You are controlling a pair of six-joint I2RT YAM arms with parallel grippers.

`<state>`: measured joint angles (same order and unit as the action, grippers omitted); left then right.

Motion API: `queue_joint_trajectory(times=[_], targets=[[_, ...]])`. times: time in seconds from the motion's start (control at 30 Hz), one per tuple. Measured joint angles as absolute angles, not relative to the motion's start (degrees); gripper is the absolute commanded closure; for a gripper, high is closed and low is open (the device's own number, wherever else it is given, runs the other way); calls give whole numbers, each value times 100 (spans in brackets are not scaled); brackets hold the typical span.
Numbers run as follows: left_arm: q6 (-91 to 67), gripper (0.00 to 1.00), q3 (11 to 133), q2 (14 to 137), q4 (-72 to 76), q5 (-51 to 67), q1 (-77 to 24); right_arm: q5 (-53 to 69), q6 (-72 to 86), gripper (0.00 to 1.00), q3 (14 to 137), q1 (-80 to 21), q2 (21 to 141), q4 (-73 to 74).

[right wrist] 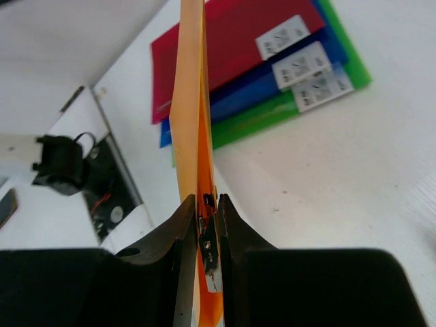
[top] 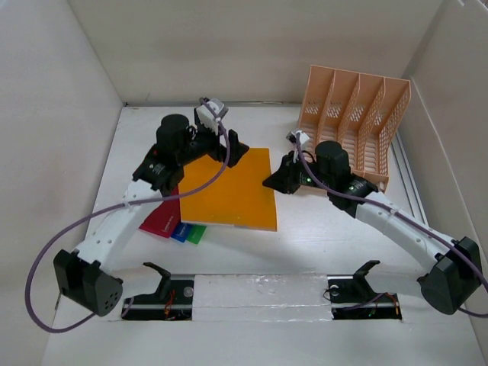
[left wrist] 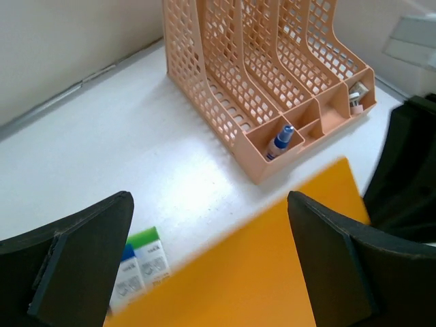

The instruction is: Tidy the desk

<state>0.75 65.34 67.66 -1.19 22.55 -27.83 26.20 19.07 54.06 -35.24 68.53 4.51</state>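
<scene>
Presently on record, item by item.

1. Desk: large flat white tabletop with faint wood grain, filling the floor of the white-walled enclosure, both arm bases bolted at its near edge.
2. Orange plastic folder: thin, rectangular, at the middle of the desk between the two arms. Its near-left corner overlaps item 3 in the top view. It appears edge-on in the right wrist view.
3. Stack of three flat plastic folders, fanned, left of centre: red folder uppermost, blue folder under it, green folder lowest. Each carries a white label, and all lie flat on the desk.
4. Peach-orange slotted plastic file rack: stands at the far right of the desk, near the right wall. A blue-and-white pen-like object sits in one front pocket and a small white object in another; its kind cannot be told.
5. Left claw: fingers spread wide and holding nothing, poised over the far edge of the orange plastic folder.
6. Right claw: fingers pressed together on the right edge of the orange plastic folder, gripping it.
</scene>
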Motion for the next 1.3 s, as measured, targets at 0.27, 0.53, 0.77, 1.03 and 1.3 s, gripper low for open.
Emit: queue_joint_trajectory(times=[0.27,0.53,0.77,1.03,1.3], targets=[[923,12,8154,8331,-1111,3999,-2506,4049,1865,100,5301,-3151,6753,180],[1160,11,8364,8715,-1619,5216,-2272,4908,1859,100,5113,-2552,6755,30],[642,8,8101,8407,-1146,5710,-1861,5297,1951,100,5033,-2515,6893,-528],[106,9,8099,7970,-534,5732,-1822,5384,1992,100,4965,-2515,7013,-733],[338,6,8106,8095,-803,5894,-1791,5441,1992,100,4984,-2475,7170,-794]])
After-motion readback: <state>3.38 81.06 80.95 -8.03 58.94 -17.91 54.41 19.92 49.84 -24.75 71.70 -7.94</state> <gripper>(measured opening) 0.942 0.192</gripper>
